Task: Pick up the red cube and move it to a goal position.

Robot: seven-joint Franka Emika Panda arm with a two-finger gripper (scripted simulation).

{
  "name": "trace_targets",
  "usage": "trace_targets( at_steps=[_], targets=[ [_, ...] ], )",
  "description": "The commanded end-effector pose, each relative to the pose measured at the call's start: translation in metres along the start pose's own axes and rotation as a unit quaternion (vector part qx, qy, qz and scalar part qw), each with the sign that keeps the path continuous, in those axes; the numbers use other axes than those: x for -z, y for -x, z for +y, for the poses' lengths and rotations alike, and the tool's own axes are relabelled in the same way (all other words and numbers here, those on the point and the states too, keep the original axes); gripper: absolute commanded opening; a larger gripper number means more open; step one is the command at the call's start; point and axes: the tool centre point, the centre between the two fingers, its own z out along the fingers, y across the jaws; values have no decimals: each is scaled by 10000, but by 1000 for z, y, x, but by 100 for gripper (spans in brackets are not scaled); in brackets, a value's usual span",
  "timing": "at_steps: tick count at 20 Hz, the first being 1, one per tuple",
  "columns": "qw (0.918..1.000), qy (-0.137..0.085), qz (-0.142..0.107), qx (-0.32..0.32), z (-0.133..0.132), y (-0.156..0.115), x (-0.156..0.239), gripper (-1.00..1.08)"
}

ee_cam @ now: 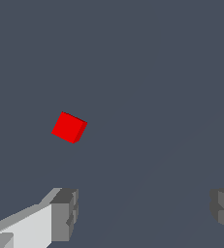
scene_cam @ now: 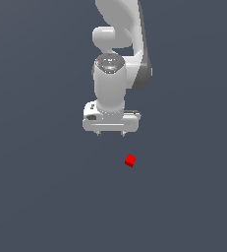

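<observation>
Grey flooring is lying bare around the red cube [scene_cam: 130, 160]; the gripper [scene_cam: 110, 133] is hanging spread, seemingly high, needing centring over it before descending.

matt red cube [scene_cam: 130, 160], glossy white pincer [scene_cam: 110, 134]

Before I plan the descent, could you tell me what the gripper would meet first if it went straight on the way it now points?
Probably only the bare grey floor. The gripper points down with jaws open, and the cube lies off to one side of that line, not between the fingers. Depth is hard to judge.
</observation>
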Motion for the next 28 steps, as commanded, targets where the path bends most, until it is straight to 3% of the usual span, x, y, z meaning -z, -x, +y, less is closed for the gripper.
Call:
trace_targets(
  at_steps=[1,17,28],
  targets=[
    [10000,0,0,0,0,0,0,100],
    [9979,4,-37,-642,-29,-6,-46,100],
    [9858,7,-96,-1678,-73,-24,-120,100]
  ],
)
